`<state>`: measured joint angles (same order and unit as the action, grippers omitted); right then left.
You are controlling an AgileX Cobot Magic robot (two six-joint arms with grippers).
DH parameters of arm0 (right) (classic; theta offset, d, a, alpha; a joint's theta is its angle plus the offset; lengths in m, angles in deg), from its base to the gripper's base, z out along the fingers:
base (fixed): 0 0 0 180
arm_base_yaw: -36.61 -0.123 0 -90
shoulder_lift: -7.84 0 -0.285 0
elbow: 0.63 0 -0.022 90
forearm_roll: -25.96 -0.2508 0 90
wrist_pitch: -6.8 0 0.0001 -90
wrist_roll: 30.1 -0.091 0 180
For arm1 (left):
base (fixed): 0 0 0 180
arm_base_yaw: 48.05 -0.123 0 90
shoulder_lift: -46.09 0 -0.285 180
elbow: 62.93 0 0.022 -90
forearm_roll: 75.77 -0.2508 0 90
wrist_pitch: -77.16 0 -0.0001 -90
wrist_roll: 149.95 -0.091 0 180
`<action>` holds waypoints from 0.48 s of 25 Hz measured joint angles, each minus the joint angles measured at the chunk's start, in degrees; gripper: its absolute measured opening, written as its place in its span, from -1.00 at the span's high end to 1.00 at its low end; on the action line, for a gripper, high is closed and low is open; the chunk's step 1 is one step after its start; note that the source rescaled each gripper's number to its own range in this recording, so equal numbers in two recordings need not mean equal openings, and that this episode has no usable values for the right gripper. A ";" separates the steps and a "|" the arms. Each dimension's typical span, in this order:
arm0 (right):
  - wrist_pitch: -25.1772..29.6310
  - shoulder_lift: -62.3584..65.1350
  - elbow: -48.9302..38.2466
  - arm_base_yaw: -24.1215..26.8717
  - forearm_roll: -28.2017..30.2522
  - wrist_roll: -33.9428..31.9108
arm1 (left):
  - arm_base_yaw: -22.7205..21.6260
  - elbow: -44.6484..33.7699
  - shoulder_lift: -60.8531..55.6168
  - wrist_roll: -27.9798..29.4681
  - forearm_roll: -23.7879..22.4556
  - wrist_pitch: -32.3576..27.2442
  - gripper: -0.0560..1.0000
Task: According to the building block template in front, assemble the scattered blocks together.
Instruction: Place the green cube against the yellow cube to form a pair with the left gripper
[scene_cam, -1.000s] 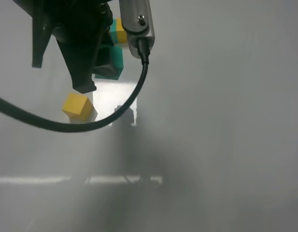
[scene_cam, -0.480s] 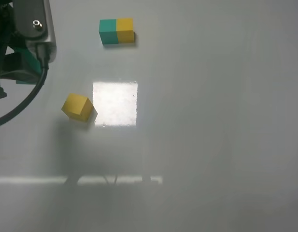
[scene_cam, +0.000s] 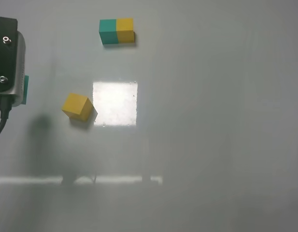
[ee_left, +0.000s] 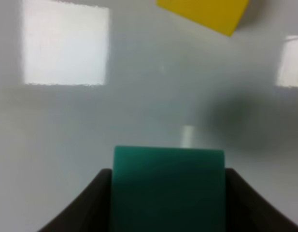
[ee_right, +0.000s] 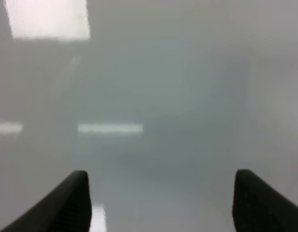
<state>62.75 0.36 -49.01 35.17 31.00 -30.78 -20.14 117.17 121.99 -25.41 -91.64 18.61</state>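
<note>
Two-cube building block template (scene_cam: 117, 31) is lying crosswise on the glossy table (scene_cam: 211, 121), teal end leftward. Left of it, the left gripper (ee_left: 168, 205) is pinching the teal cube (ee_left: 168, 179) near the skewed yellow cube (scene_cam: 78, 107); the right gripper (ee_right: 161, 198) is gaping.

Shows the building block template (scene_cam: 117, 31) lying flat on the white desk (scene_cam: 211, 121), teal half left, yellow half right. Lower down, well apart, finds a lone yellow block (scene_cam: 77, 107) turned askew, just beside a bright square glare (scene_cam: 115, 103). At the left edge, catches the left arm's wrist housing (scene_cam: 5, 60), a sliver of teal block (scene_cam: 25, 90) beside it, a dark cable (scene_cam: 1, 121) below.
</note>
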 joint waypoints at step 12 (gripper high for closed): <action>0.00 0.00 0.00 0.00 0.00 0.00 | -2.72 0.00 6.11 -22.76 8.24 6.78 0.83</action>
<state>62.75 0.36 -49.01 35.17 31.00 -30.78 -22.86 117.17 128.10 -48.17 -83.40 25.39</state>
